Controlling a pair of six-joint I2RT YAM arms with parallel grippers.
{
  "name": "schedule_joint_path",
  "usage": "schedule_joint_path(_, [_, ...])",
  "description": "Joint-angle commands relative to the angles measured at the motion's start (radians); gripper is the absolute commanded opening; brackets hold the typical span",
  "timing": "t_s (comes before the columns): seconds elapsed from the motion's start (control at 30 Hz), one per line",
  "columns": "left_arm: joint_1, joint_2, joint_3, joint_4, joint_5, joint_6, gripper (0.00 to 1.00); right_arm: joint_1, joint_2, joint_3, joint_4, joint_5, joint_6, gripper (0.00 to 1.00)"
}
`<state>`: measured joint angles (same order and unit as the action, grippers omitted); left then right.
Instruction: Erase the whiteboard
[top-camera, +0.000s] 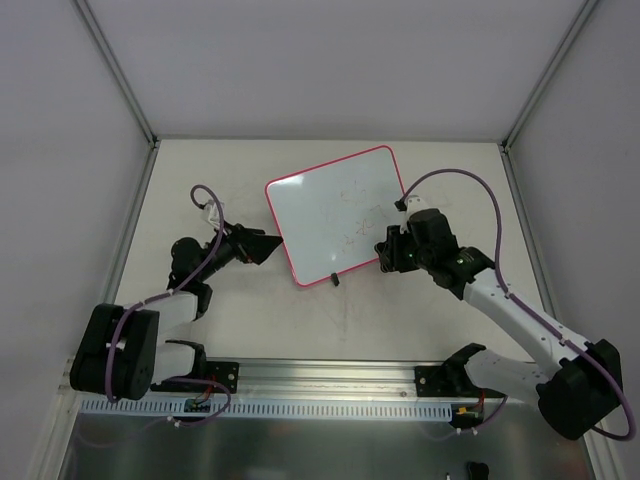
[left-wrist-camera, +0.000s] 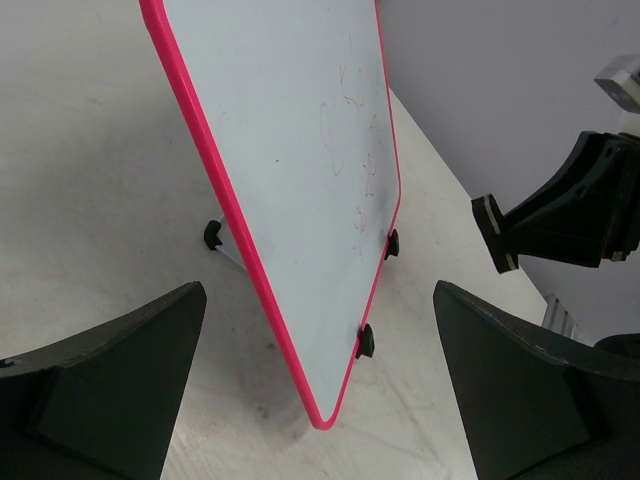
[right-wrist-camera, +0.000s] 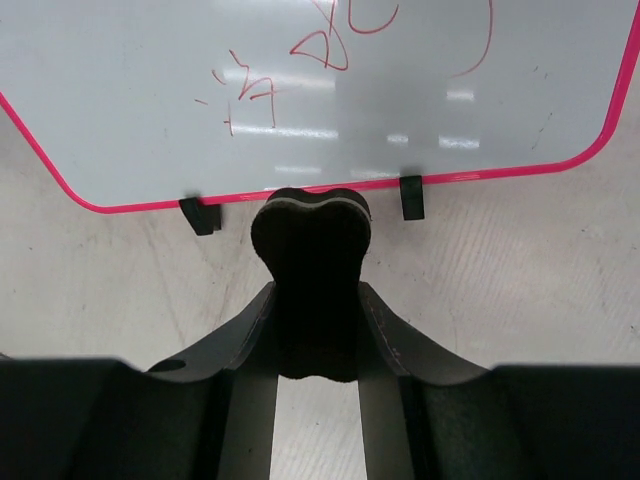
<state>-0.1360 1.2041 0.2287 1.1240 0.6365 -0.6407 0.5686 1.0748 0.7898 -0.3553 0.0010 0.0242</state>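
Note:
The whiteboard lies tilted at the table's middle, with a pink-red frame. Faint red scribbles mark its right part; they also show in the left wrist view. Two black clips sit on its near edge. My left gripper is open and empty, its jaws wide apart on either side of the board's near left corner, not touching it. My right gripper is shut on a black eraser, which sits at the board's near edge between the clips.
An aluminium rail runs along the table's near edge by the arm bases. Grey walls and metal posts close in the table on the left, back and right. The right arm's purple cable loops above the board's right side.

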Motion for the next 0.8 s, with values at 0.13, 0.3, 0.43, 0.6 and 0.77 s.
schedule_joint_path(0.13, [0.006,0.213,0.116,0.307,0.092,-0.042,0.98,0.008,0.011,0.103,0.032,-0.030,-0.049,0.00])
schedule_joint_path(0.3, [0.006,0.380,0.181,0.430,0.149,-0.103,0.93,0.013,0.046,0.143,0.041,-0.032,-0.064,0.00])
schedule_joint_path(0.43, [0.006,0.455,0.213,0.471,0.155,-0.112,0.92,0.016,0.074,0.170,0.053,-0.038,-0.069,0.00])
schedule_joint_path(0.6, [0.006,0.499,0.253,0.510,0.203,-0.149,0.88,0.020,0.100,0.181,0.088,-0.042,-0.076,0.00])
schedule_joint_path(0.77, [0.006,0.532,0.274,0.556,0.233,-0.168,0.84,0.030,0.152,0.195,0.153,-0.047,-0.081,0.00])
